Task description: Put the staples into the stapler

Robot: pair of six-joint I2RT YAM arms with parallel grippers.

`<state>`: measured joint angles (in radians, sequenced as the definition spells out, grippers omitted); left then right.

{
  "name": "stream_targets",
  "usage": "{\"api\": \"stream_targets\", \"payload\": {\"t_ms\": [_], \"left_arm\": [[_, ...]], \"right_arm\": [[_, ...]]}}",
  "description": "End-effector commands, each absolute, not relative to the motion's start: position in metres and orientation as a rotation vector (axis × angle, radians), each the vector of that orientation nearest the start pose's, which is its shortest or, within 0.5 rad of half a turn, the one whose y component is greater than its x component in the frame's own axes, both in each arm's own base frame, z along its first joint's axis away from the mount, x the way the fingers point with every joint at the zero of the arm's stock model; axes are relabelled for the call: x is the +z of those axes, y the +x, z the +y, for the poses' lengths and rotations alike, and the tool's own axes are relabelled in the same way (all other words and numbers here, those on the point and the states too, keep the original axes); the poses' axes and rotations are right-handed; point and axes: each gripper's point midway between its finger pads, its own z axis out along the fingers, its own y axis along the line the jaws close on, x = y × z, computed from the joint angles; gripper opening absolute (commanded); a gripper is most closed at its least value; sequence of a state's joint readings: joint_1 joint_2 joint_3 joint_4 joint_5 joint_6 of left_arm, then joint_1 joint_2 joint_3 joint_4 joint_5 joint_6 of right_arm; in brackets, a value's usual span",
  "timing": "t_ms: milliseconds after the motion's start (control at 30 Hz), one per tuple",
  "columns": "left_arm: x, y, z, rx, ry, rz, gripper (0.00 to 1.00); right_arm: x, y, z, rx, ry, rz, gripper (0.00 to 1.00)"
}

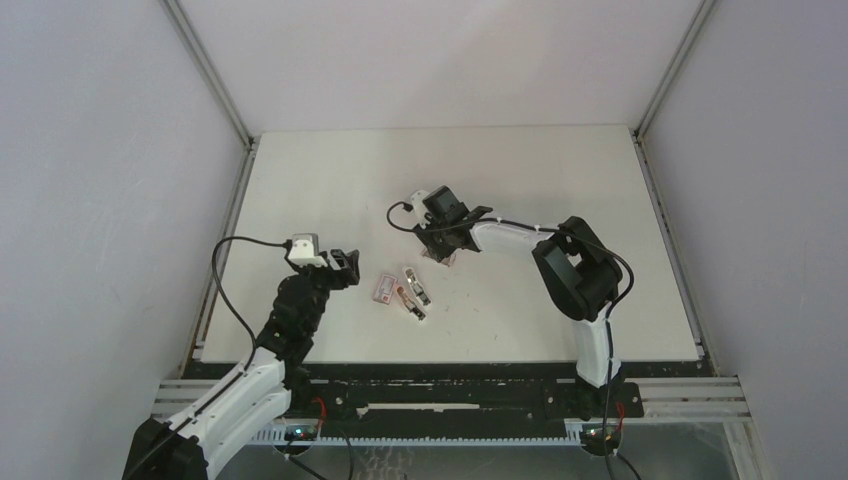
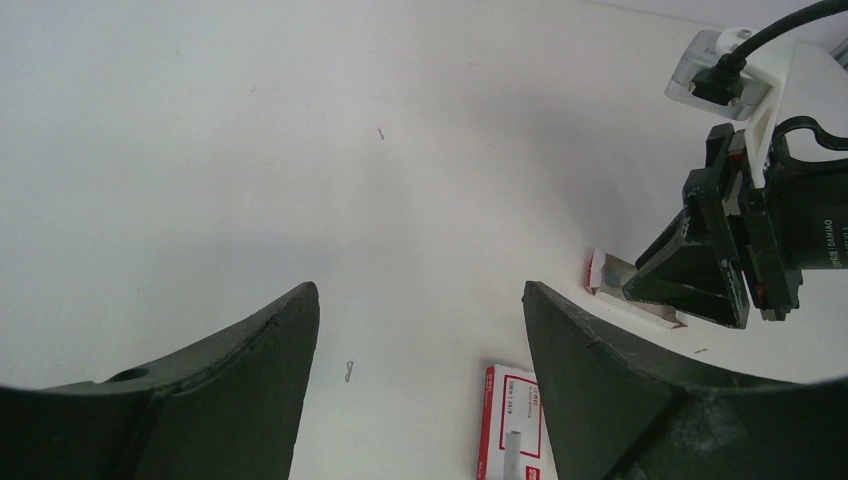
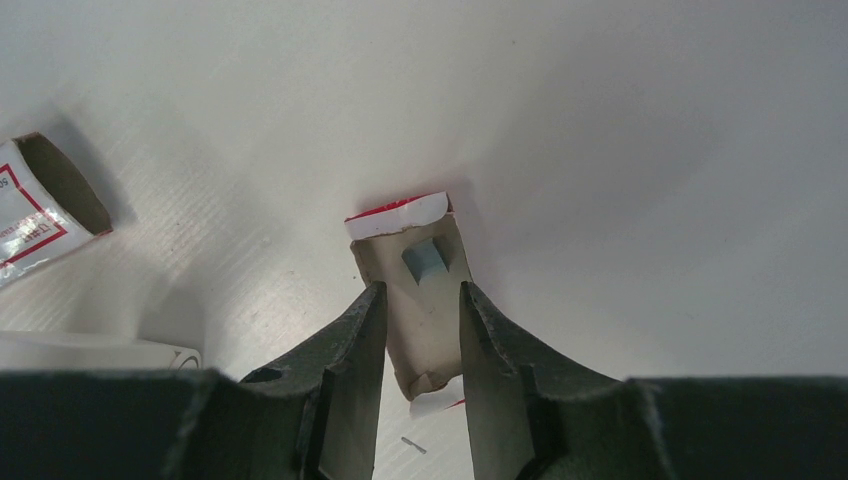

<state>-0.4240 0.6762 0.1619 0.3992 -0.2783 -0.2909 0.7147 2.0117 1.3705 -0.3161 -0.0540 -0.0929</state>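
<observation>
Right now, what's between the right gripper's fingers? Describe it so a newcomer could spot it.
On the white table, find the right gripper just beyond centre. Between its fingers lies a small open cardboard tray: plain brown inside, red-and-white end flaps, a blue-grey block in it. The neighbouring sleeve is hollow with printed red-and-white faces.

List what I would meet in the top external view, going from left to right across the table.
left gripper → staple box → stapler → right gripper, part open around the staple tray
</observation>
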Motion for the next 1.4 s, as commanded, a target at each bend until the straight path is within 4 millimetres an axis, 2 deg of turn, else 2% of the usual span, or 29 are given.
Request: {"api": "stream_targets", "payload": {"t_ms": [0,500,767,900,1067,1200,1367], "left_arm": [[0.150,0.287,-0.084,-0.279,-0.092,1.656,0.79],[0.149,0.288,-0.087,-0.281,-0.083,1.668,0.79],[0.149,0.288,-0.087,-0.283,-0.081,1.668,0.79],[0.149,0.288,-0.087,-0.284,-0.082,1.667,0.79],[0.151,0.288,-0.088,-0.290,-0.076,1.660,0.79],[0.156,0.286,-0.090,-0.310,-0.066,1.640,0.79],[0.179,0.279,-0.100,-0.412,-0.069,1.586,0.78]], "right_arm": [[0.041,0.365,0.324,0.324,-1.083,2.272,0.32],[0.028,0.368,0.332,0.298,-1.148,2.274,0.30],[0.028,0.365,0.334,0.317,-1.150,2.282,0.19],[0.044,0.368,0.335,0.352,-1.108,2.265,0.13],[0.081,0.369,0.334,0.467,-1.017,2.237,0.11],[0.125,0.355,0.335,0.663,-0.939,2.174,0.11],[0.173,0.318,0.327,0.927,-0.880,2.093,0.11]]}}
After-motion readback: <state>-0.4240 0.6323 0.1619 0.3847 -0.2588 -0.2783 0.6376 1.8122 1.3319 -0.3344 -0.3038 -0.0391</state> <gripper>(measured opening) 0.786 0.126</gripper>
